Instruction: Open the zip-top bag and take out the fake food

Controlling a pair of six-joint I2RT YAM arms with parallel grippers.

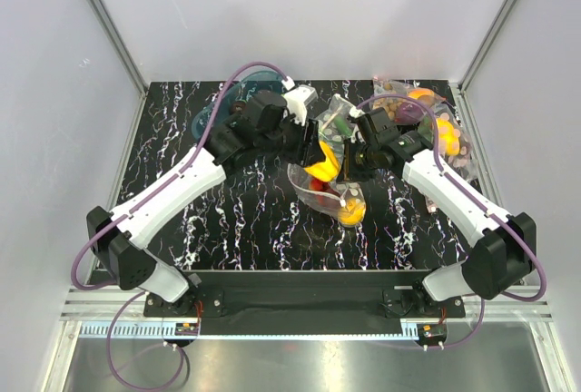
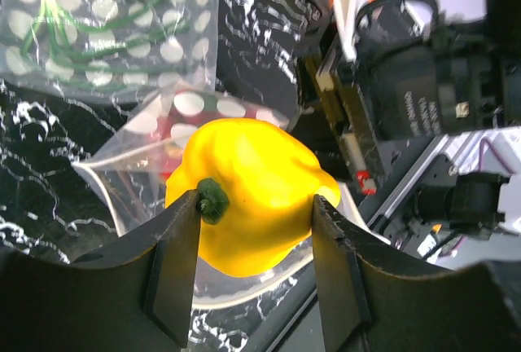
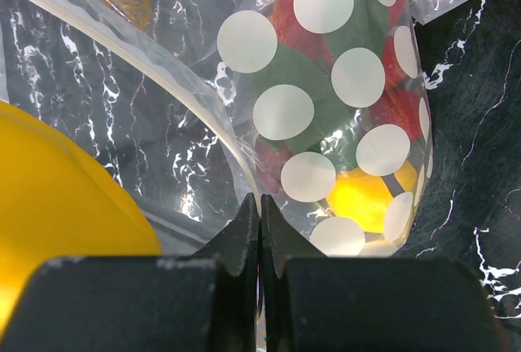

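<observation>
Two left gripper fingers clamp the yellow bell pepper just above the zip-top bag, whose rim the right gripper pinches flat. Drawing the pepper straight out against that pinch should keep the plastic from dragging. Bare table lies nearer the bases; other bags crowd the far right.

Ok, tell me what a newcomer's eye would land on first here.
The bright yellow bell pepper fills the left wrist view, pinched between the fingers of the left gripper near the middle of the table. Next comes the polka-dotted zip-top bag, its edge clamped in the shut right gripper. A red berry cluster and a small yellow-orange fruit show through the plastic.
</observation>
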